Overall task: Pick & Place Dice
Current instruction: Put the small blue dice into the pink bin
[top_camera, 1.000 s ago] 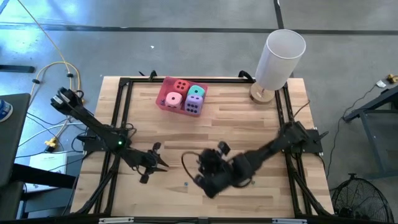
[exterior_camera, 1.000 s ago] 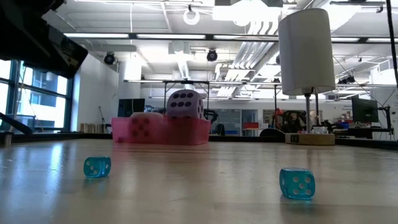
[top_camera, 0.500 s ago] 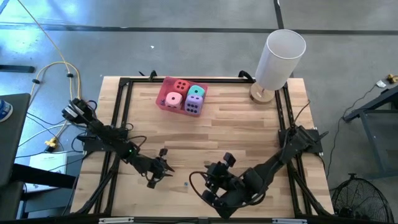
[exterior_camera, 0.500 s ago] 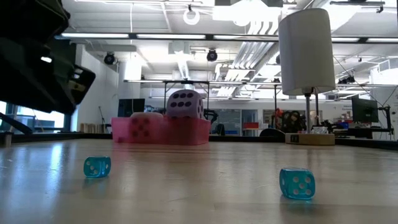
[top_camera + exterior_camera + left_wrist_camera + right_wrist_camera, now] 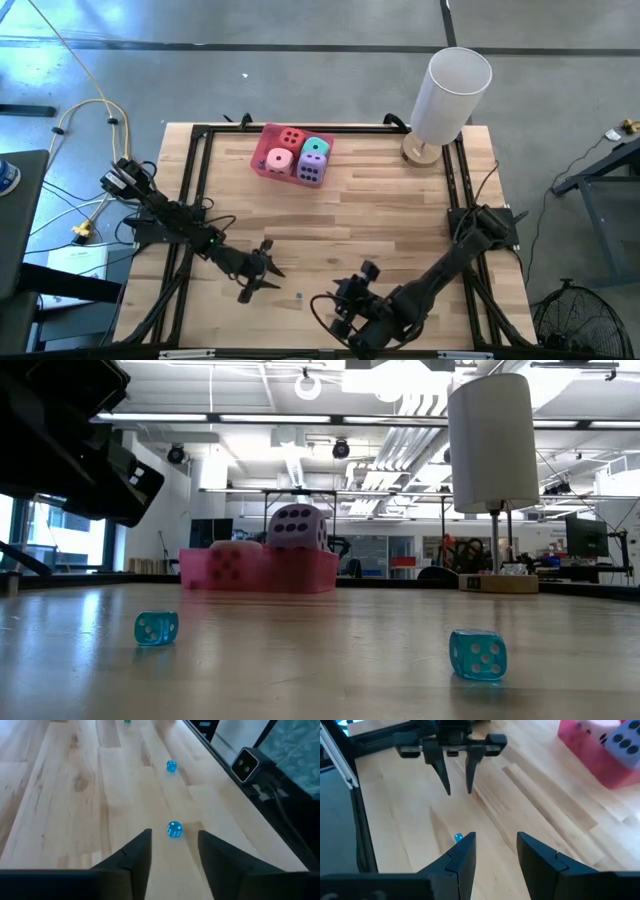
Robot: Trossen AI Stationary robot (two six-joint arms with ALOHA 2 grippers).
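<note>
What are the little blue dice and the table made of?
The little blue dice look like clear, shiny plastic: light passes through them and their white dots show. The table looks like pale wood with a smooth finish, made of long joined strips with grain lines and small knots showing.

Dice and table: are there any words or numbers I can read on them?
No words or numbers can be read anywhere.
The purple die in the pink tray shows only dark pips.
The two small blue dice show only pale pips.
The white cylinder is blank.
</note>
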